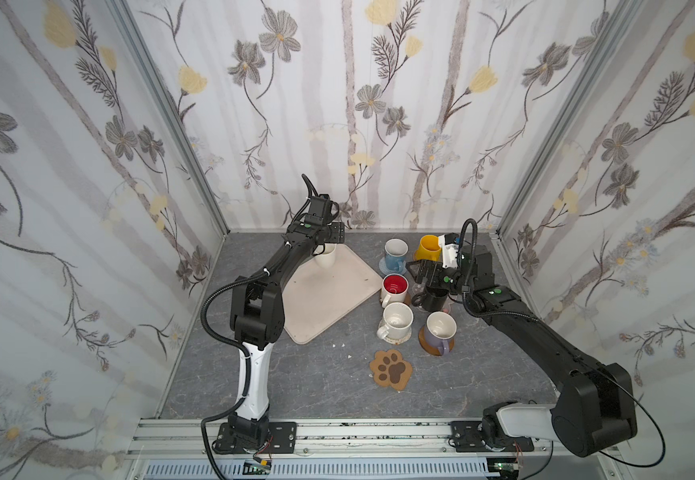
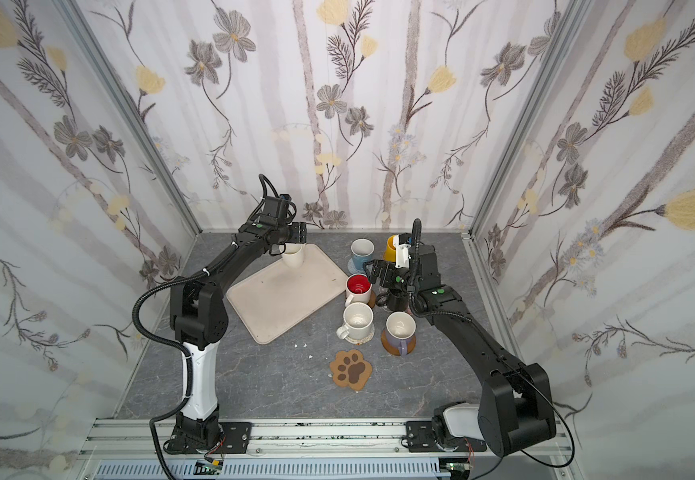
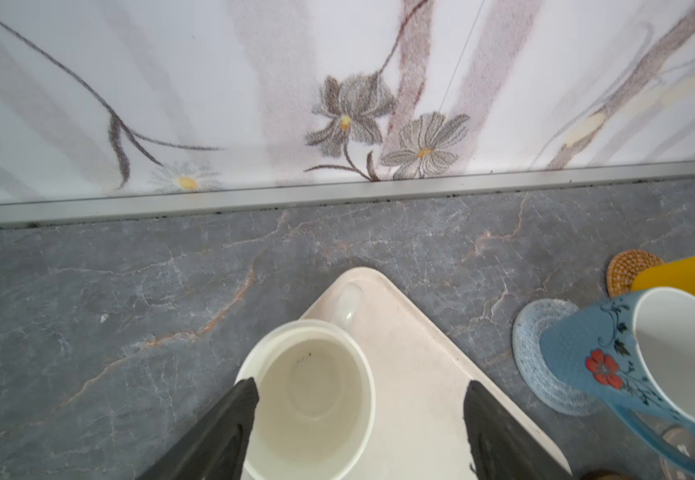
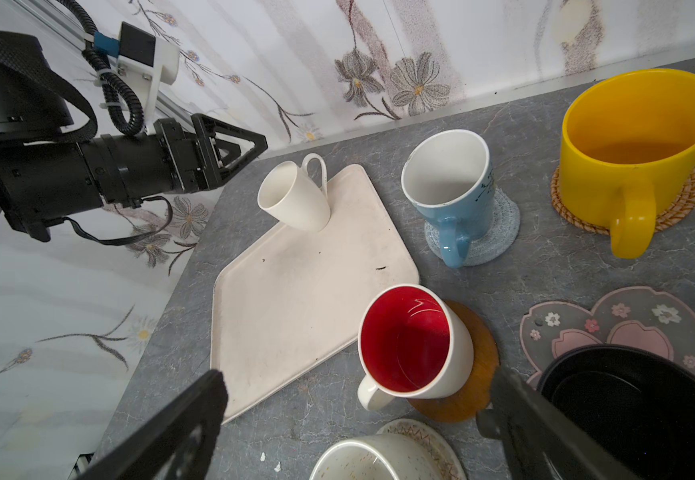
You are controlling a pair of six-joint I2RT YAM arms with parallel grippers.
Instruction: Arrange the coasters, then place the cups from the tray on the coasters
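One cream cup (image 1: pixel 326 257) (image 3: pixel 312 399) stands on the far corner of the beige tray (image 1: pixel 329 303) (image 4: pixel 296 291). My left gripper (image 1: pixel 334 235) (image 3: pixel 360 386) hangs open over it, one finger at its rim, the other well off to the side. To the right, six cups sit on coasters: blue (image 1: pixel 395 250), yellow (image 1: pixel 428 247), red-inside (image 1: pixel 394 286), black (image 1: pixel 435 300), cream (image 1: pixel 396 321), lavender (image 1: pixel 439 330). The paw-print coaster (image 1: pixel 391 370) lies bare. My right gripper (image 1: pixel 420 270) (image 4: pixel 358 380) is open above the black cup (image 4: pixel 636 407) and holds nothing.
The back wall and its metal rail (image 3: pixel 337 189) run close behind the tray's far corner. My left arm's elbow (image 1: pixel 256 307) is just off the tray's left side. A few white crumbs (image 1: pixel 343 345) lie on the grey table in front of the tray.
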